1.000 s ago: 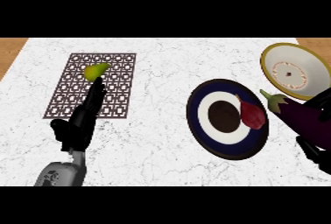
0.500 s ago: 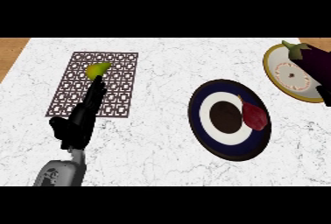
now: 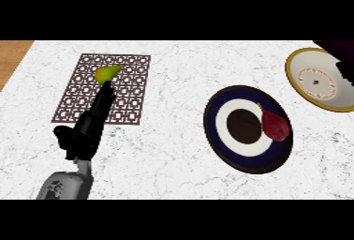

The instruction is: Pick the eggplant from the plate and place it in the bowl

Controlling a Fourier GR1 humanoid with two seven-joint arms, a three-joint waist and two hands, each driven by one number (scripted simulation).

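L hand (image 3: pixel 90 126) fingers straight, R hand (image 3: pixel 343 58) prob. curled

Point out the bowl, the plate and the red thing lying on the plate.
bowl (image 3: pixel 310 80): head view, on its pale inner wall.
plate (image 3: pixel 220 140): head view, on the dark blue rim at its left.
red thing (image 3: pixel 275 125): head view, on its middle.

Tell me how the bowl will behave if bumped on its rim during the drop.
The bowl looks rigid and wide-mouthed. The small ring at its middle hints at a narrow base, so a rim knock might rock it. It sits directly on the smooth marble counter, so it would probably slide rather than stay put.
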